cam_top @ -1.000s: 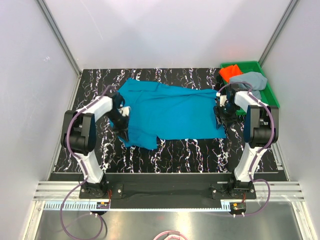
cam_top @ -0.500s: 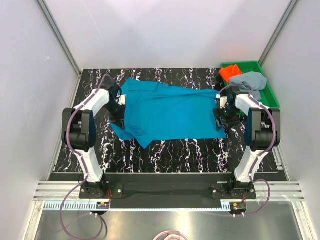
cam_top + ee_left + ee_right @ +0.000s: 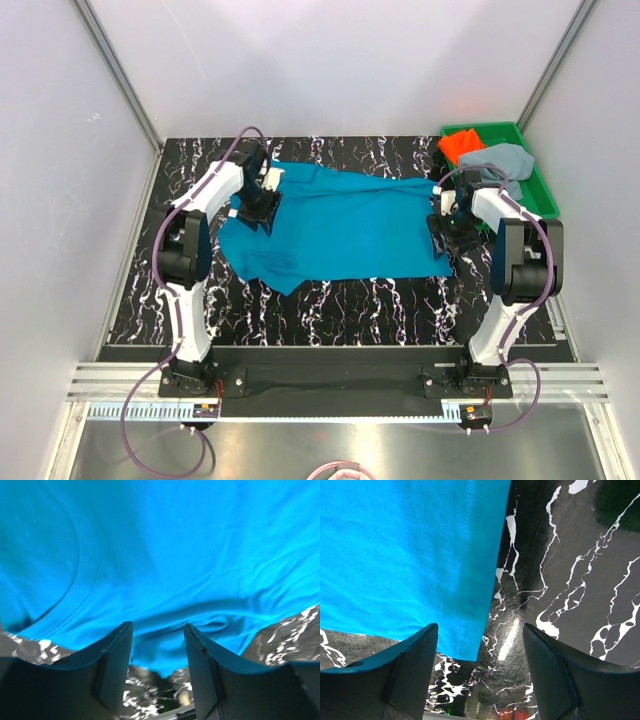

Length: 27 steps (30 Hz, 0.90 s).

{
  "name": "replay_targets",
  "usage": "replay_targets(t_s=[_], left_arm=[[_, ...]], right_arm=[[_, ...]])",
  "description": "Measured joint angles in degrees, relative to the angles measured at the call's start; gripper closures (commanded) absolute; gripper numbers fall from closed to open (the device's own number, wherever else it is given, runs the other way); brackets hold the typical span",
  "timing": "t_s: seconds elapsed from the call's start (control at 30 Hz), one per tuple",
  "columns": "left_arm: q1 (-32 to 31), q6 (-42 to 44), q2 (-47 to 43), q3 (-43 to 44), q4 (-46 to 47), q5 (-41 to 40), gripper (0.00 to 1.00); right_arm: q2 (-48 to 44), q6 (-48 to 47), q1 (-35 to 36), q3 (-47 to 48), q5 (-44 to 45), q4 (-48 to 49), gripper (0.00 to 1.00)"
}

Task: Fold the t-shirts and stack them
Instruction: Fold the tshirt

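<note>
A teal-blue t-shirt (image 3: 340,225) lies spread across the black marbled table (image 3: 350,310), with its left part still rumpled. My left gripper (image 3: 262,208) hovers over the shirt's upper left part, open, with only cloth (image 3: 165,565) showing beyond its fingers and nothing between them. My right gripper (image 3: 446,222) is open above the shirt's right hem corner (image 3: 465,652), empty. An orange-red t-shirt (image 3: 460,145) and a grey-blue t-shirt (image 3: 500,160) lie in the tray at the back right.
The green plastic tray (image 3: 545,195) stands at the table's back right corner, close behind my right arm. White walls and metal frame posts enclose the table on three sides. Bare table shows in front of the shirt.
My left gripper has moved from the shirt's lower left up to its upper left and opened, letting go of the cloth. The shirt's left side now lies flatter. The right gripper opened slightly wider.
</note>
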Motion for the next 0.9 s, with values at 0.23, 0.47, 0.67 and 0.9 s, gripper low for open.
replay_targets(t_s=[0.23,0.47,0.67,0.9], left_arm=[[0.7,0.8,-4.0,-5.1,-0.9,-3.0,0.49],[1.3,-1.0,-14.6,-14.5,-3.0,-3.6,0.52],[3.3,-1.5,-14.1,-17.9,-3.3,-2.7,0.53],[6.2,-1.5,-7.6,-16.4,-3.2,-1.1,0.56]], right_arm=[[-0.1,0.2,0.0,0.0,-0.5,0.0,0.24],[-0.1,0.3,0.0,0.0,-0.5,0.0,0.24],[-0.1,0.4,0.0,0.1,-0.5,-0.1,0.24],[-0.1,0.5,0.0,0.2,-0.5,-0.2,0.24]])
